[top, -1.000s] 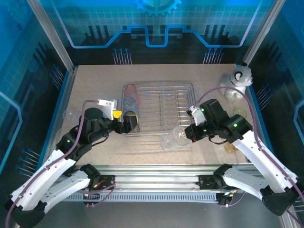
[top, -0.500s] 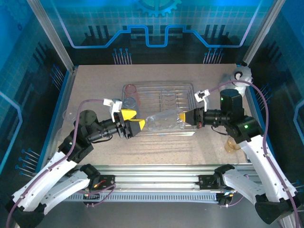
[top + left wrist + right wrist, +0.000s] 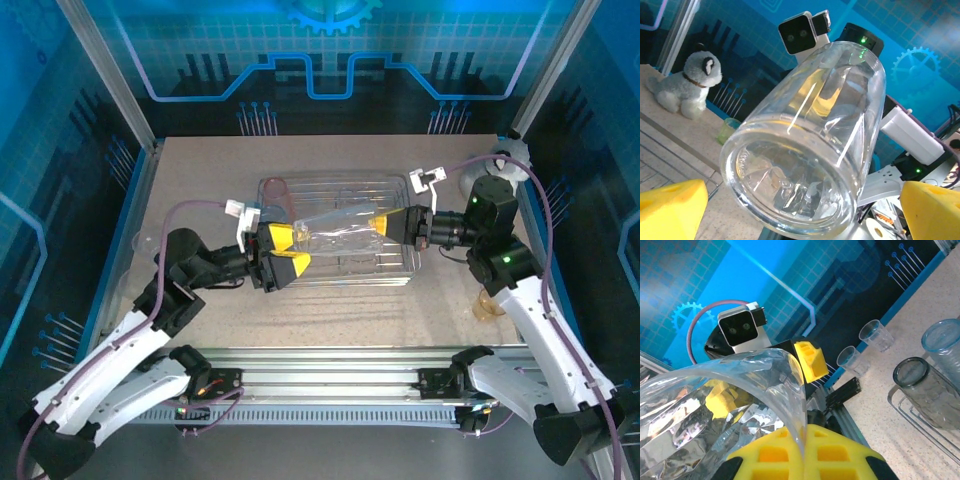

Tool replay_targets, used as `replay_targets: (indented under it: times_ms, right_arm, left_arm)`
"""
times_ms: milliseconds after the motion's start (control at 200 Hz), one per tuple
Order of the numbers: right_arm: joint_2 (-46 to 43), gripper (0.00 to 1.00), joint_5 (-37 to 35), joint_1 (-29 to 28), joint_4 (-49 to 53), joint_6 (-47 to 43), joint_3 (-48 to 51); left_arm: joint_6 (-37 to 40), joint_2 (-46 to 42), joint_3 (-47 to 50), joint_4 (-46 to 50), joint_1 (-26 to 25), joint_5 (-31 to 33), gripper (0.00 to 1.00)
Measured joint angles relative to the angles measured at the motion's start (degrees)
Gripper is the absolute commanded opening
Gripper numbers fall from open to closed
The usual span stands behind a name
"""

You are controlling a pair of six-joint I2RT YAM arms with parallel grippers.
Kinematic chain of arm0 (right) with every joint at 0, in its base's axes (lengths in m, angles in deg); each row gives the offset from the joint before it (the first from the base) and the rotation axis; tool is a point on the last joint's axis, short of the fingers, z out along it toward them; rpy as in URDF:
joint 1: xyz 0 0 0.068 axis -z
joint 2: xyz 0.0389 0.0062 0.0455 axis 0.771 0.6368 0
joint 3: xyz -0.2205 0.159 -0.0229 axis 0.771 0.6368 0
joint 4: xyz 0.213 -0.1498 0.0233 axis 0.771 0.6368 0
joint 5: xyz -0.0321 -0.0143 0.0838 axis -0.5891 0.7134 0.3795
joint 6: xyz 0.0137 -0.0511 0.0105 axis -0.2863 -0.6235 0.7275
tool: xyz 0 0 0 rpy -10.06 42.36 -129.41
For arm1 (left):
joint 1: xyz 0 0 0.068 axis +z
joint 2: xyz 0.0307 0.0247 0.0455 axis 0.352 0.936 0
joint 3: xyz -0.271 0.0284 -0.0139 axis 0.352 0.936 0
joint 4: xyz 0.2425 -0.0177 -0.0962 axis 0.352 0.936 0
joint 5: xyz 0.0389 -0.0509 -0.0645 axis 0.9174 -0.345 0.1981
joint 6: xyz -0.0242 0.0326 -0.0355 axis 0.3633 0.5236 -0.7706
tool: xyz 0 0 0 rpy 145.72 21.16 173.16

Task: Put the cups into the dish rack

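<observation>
My right gripper (image 3: pixel 387 226) is shut on the rim of a clear cup (image 3: pixel 340 234), pinching its wall between the yellow pads (image 3: pixel 805 452). The cup (image 3: pixel 805 145) lies on its side in the air above the dish rack (image 3: pixel 398 272), base toward my left gripper (image 3: pixel 285 251). That gripper (image 3: pixel 802 212) is open, one yellow finger (image 3: pixel 672 207) on each side of the base, not touching it. A red-pink cup (image 3: pixel 276 189), a blue cup (image 3: pixel 942 340) and a smoky grey cup (image 3: pixel 917 380) stand at the rack's left end.
Two clear cups (image 3: pixel 875 334) (image 3: pixel 850 360) stand on the table near its left edge. An amber cup (image 3: pixel 487 305) sits by the right arm, and a green cup (image 3: pixel 729 131) near the plush toy (image 3: pixel 687 87) at the far right corner.
The right arm has carried the clear cup from the table in front of the rack up over it, turning it sideways. The left gripper has swung round to the cup's base, staying open.
</observation>
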Motion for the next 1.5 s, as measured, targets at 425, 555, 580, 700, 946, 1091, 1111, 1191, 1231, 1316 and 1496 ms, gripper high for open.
replay_targets:
  times_ms: [425,555,580,700,946,1091,1111,1191,1231,1316,1496]
  right_arm:
    - [3.85,0.0,0.33,-2.34,-5.14,2.47,0.44]
    - [4.57,0.0,0.35,-2.84,-5.31,2.45,0.92]
    - [4.74,0.0,0.33,-2.84,-5.33,2.45,0.98]
    - [5.31,0.0,0.39,-3.13,-5.44,2.45,1.14]
    - [6.03,0.0,0.24,-3.37,-6.16,2.47,1.46]
    - [6.49,0.07,-0.24,-3.43,-6.1,2.38,1.49]
    - [6.56,0.12,-0.31,-3.43,-5.9,2.29,1.49]
    - [6.62,0.31,-1.25,-3.54,-4.37,0.85,1.38]
    - [6.67,0.39,-1.97,-3.76,-2.75,-0.33,1.18]
    - [6.73,0.41,-6.56,-3.63,4.66,-4.37,-0.42]
    - [6.95,0.41,-21.4,-0.79,22.8,-14.05,-5.14]
  left_arm:
    - [-4.48,5.73,-0.02,-4.74,0.0,-3.17,0.92]
    - [-5.66,5.84,-0.02,-6.01,0.0,-4.02,0.85]
    - [-5.9,5.84,-0.02,-6.4,0.0,-4.11,0.84]
    - [-5.92,5.86,-0.02,-6.86,0.07,-4.42,0.74]
    - [-6.73,6.05,-0.02,-6.84,0.35,-4.48,0.48]
    - [-6.84,6.25,-0.02,-6.51,0.59,-4.44,0.41]
    - [-6.8,6.25,-0.02,-6.34,0.59,-4.42,0.41]
    - [-6.21,6.36,-0.33,-4.63,0.57,-3.8,0.4]
    - [-5.53,6.49,-0.83,-2.67,0.44,-3.15,0.4]
    - [-2.84,6.6,-3.37,4.76,0.42,0.24,0.39]
    - [3.52,10.62,-15.96,25.31,0.42,11.74,0.29]
